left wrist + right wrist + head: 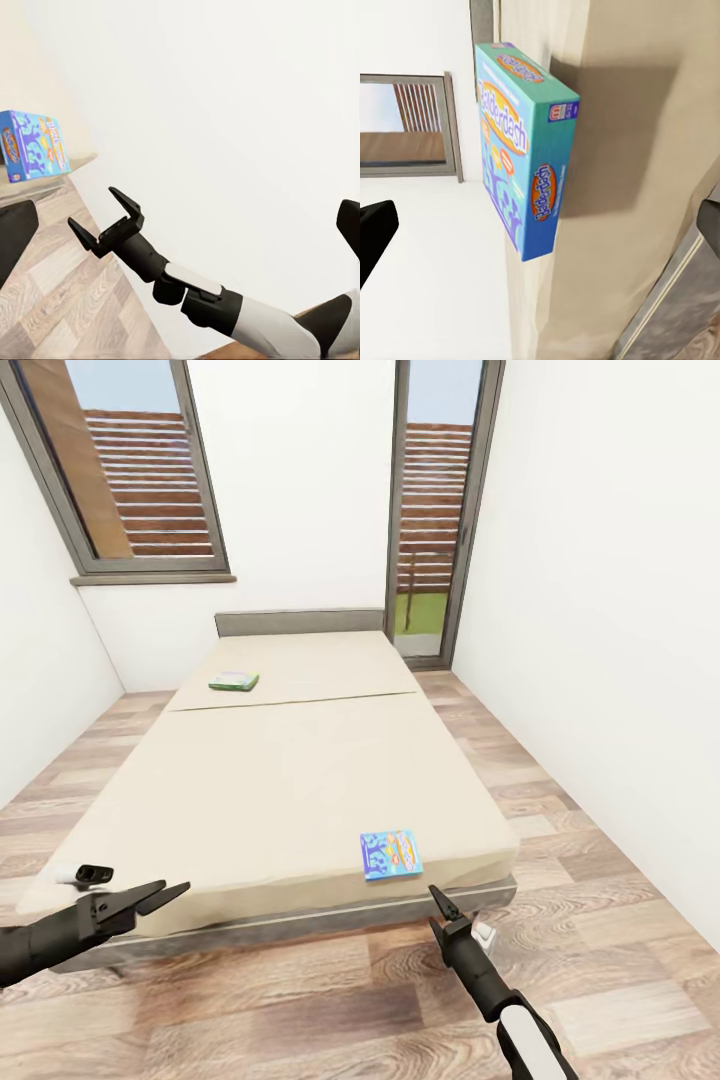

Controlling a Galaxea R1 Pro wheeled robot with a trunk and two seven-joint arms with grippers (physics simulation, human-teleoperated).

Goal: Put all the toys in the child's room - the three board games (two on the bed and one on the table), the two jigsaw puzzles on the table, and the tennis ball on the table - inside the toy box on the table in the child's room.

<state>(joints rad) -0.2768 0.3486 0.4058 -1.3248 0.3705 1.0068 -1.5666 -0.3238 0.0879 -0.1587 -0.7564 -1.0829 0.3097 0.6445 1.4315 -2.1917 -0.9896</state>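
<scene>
One blue board game (391, 854) just beyond right gripper (437, 907) jaws.

two dark-framed windows (130, 470), slatted wooden fence outside, perhaps grass; white walls, wood-plank floor (300, 1010).

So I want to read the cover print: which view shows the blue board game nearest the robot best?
The right wrist view: the blue board game looms large, title legible. The head view shows it small near the bed's foot; the left wrist view catches it at an edge.
</scene>
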